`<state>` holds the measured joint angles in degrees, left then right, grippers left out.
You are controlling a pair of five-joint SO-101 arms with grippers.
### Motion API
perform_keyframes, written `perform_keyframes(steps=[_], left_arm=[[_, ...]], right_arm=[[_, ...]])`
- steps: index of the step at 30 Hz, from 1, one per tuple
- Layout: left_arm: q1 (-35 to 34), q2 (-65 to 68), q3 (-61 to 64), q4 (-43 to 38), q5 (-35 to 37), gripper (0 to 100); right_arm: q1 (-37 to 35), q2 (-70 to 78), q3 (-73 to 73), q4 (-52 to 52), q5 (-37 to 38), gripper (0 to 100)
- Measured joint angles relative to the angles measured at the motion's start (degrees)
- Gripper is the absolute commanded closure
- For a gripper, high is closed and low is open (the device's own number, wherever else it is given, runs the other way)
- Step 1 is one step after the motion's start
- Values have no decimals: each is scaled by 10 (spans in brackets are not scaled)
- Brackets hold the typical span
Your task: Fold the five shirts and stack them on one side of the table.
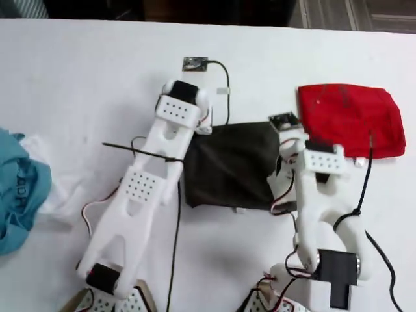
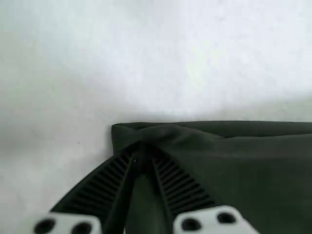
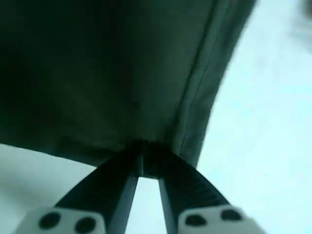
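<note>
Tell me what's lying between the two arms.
The dark shirt, as the high view shows; the left gripper and right gripper each pinch its edge.

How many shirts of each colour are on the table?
1 dark shirt
1 red shirt
1 teal shirt
1 white cloth, probably a shirt, beside the teal one
Total: 4

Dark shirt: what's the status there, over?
Left pincer shut on dark shirt corner. Right pincer shut on another edge. Red shirt lies folded nearby, not in the way.
</note>
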<state>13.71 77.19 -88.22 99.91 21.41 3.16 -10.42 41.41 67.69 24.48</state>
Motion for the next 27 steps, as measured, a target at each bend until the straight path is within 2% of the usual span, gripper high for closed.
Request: perform_keyframes(steps=[5,11,20,24,27], left_arm=[[-11,0,0,0,0,975],[-24,0,0,1,1,975],[-26,-6,-2,11,0,975],[-45,-33,-1,14,-3,975],[-59,-76,-1,14,-2,975]], right_arm=[[1,-2,64,-80,-1,978],[-1,-4,70,-89,-1,978],[-4,-135,-43,30,0,978],[-4,-156,-93,39,0,978],[-4,-135,-124,29,-29,978]])
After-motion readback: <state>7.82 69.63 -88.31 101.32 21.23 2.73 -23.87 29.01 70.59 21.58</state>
